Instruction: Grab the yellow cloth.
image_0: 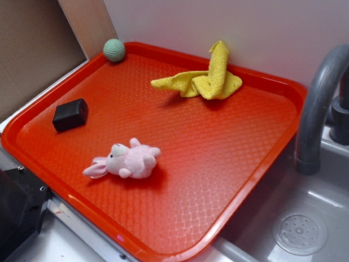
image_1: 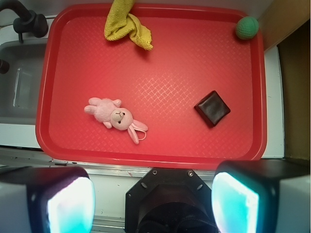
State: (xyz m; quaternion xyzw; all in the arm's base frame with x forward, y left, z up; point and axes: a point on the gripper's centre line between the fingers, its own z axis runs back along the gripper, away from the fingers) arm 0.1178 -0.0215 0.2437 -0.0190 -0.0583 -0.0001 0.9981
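The yellow cloth (image_0: 204,82) lies crumpled at the far edge of the red tray (image_0: 218,142), one corner standing up against the white wall. In the wrist view the yellow cloth (image_1: 124,24) is at the top left of the tray (image_1: 184,73). My gripper (image_1: 153,194) shows only in the wrist view, high up and back over the tray's near rim, far from the cloth. Its two fingertips (image_1: 70,204) stand wide apart with nothing between them. The exterior view does not show the gripper.
On the tray lie a pink plush bunny (image_0: 126,160) near the front, a black block (image_0: 70,114) at the left and a green ball (image_0: 114,49) in the far left corner. A grey faucet (image_0: 316,109) and sink (image_0: 300,229) stand right of the tray.
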